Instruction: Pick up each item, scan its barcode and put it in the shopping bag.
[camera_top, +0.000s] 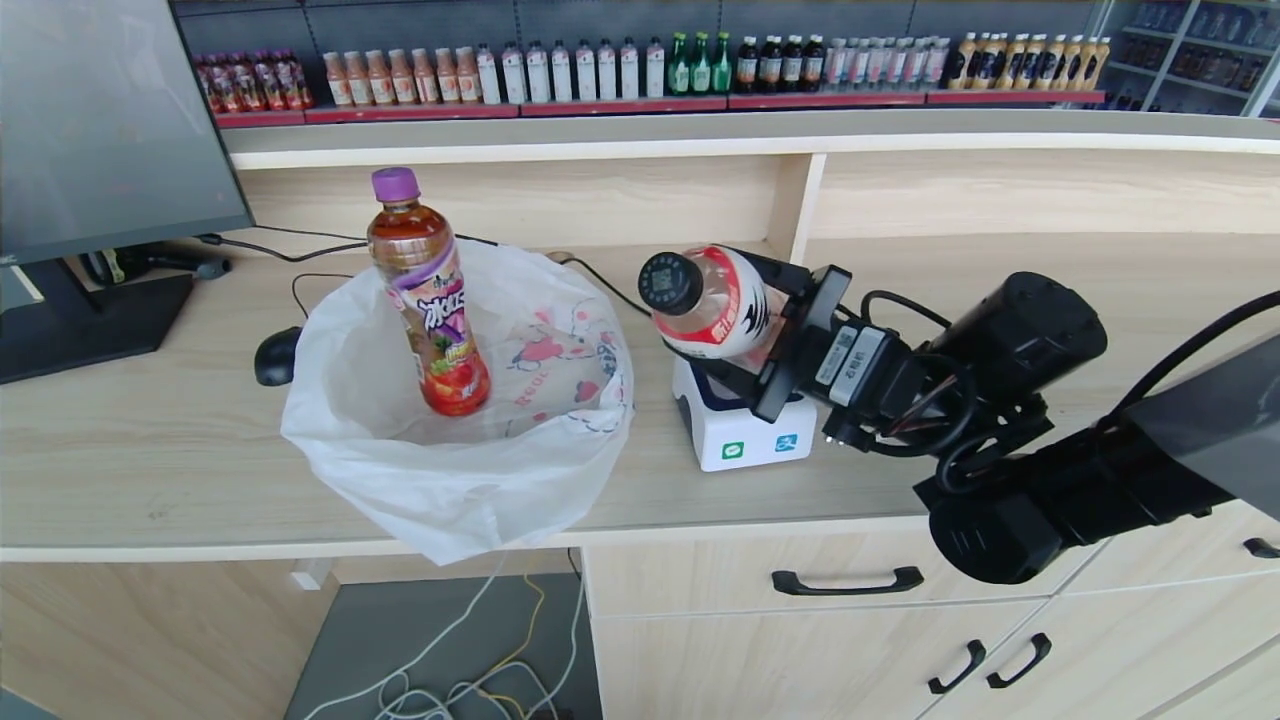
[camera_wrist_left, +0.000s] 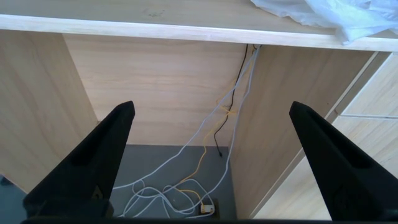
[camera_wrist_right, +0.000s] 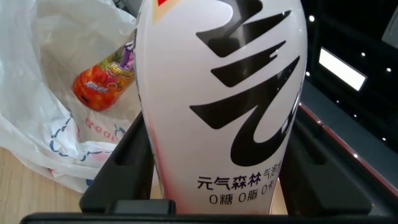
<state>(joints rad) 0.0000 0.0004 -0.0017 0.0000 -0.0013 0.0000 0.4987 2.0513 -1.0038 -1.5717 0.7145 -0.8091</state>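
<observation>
A white plastic shopping bag (camera_top: 470, 440) stands open on the wooden counter (camera_top: 130, 440). In it a tea bottle with a purple cap (camera_top: 428, 300) stands upright. To the right of the bag, my right gripper (camera_top: 742, 325) is shut on a white bottle (camera_top: 712, 300) with a black cap and a red band. The bottle lies sideways, cap toward me, just above a small white scanner (camera_top: 745, 435). The right wrist view has the white bottle (camera_wrist_right: 224, 106) between the fingers (camera_wrist_right: 121, 168), with the bag (camera_wrist_right: 37, 93) and tea bottle (camera_wrist_right: 106, 81) beyond. My left gripper (camera_wrist_left: 211, 162) is held open in front of the counter, holding nothing.
A monitor (camera_top: 100, 120) and a black mouse (camera_top: 277, 355) sit left of the bag. A vertical divider (camera_top: 795, 200) stands behind the scanner. Drawers with black handles (camera_top: 848, 582) are below the counter. Loose cables (camera_wrist_left: 186, 180) lie on the floor under it.
</observation>
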